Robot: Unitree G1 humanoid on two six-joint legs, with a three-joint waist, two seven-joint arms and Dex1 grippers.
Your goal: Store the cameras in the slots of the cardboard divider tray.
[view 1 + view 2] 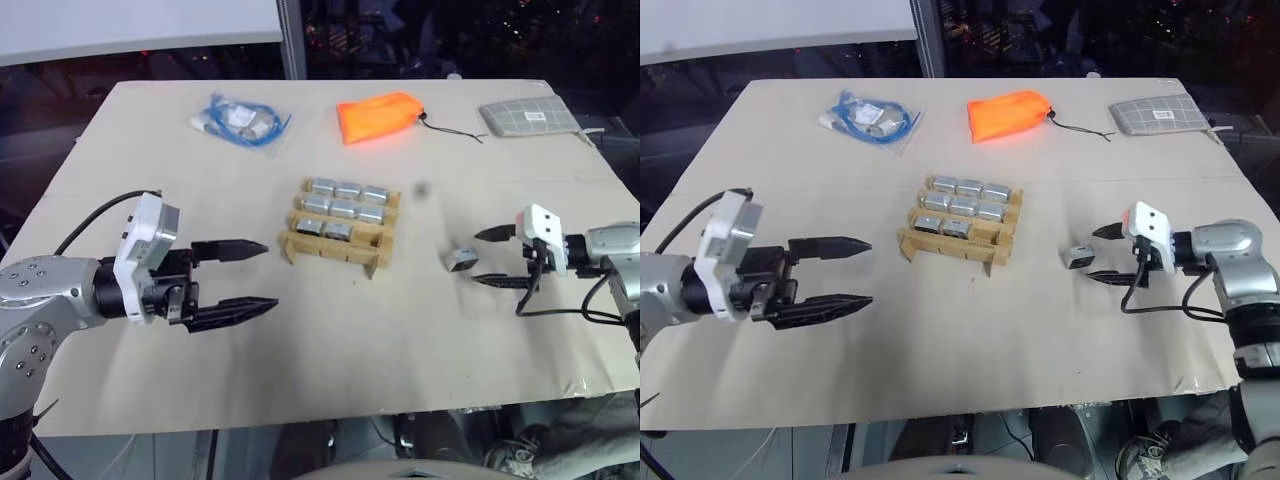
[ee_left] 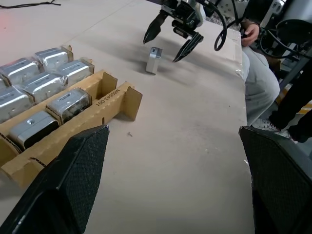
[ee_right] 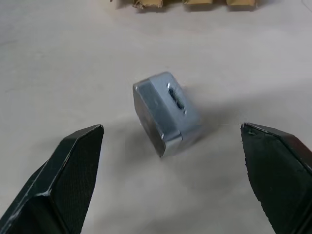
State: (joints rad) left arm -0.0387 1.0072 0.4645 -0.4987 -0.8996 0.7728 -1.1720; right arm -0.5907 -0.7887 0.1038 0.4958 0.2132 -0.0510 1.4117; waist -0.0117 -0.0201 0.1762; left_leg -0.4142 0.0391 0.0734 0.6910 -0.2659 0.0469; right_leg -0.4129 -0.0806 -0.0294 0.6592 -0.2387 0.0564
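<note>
Soft, even overhead light falls on the table [image 1: 300, 340], which reads bright against a dim background from ten to two o'clock. Shadows are faint and short. A small dark smudge [image 1: 420, 189] floats near one o'clock of the tray [image 1: 340, 247]. In the right wrist view the loose camera [image 3: 165, 112] is slightly blurred, the black fingers [image 3: 63, 180] sharp at the edges.

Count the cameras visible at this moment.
9. Eight sit in the cardboard divider tray: back row three, middle row three, next row two. One loose camera lies on the table beside the right gripper.
</note>
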